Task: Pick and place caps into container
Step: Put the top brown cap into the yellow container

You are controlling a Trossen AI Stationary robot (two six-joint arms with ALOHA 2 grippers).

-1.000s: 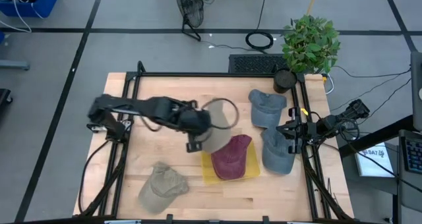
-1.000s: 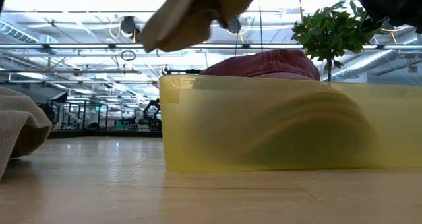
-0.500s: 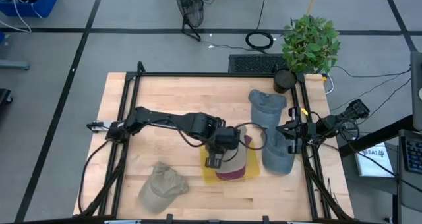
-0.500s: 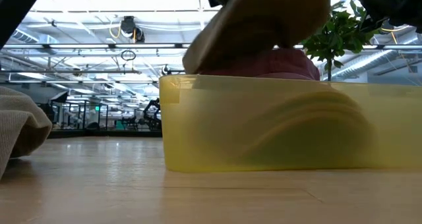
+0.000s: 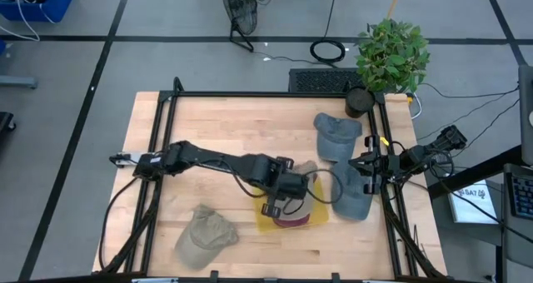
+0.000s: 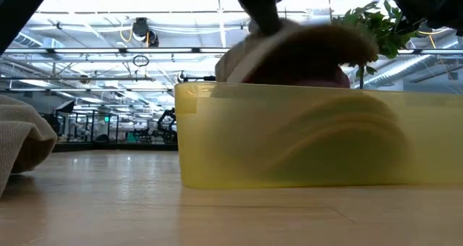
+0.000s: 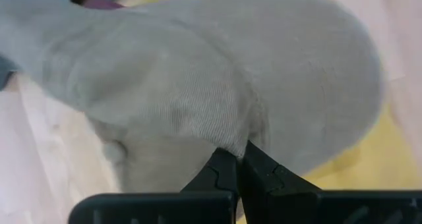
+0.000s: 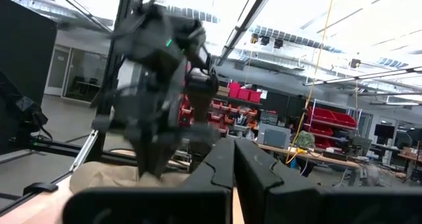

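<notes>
Left gripper [image 7: 236, 159]: jaws pinched shut on a khaki cap [image 7: 217, 85], held over the yellow container [image 5: 321, 206], above a maroon cap [image 5: 293, 221] lying inside. Right gripper [image 8: 232, 151]: jaws closed, empty, parked right of the container. Low view alone shows the held cap sitting above the container's rim. High view shows two grey-blue caps [image 5: 337, 136] right of the container and another khaki cap [image 5: 204, 235] to its left on the table [image 5: 216, 121].

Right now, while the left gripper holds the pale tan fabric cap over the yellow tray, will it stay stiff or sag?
The pale tan fabric cap likely sags: its cloth puckers where the left gripper pinches it. It seems light, hanging from a small pinch.
</notes>
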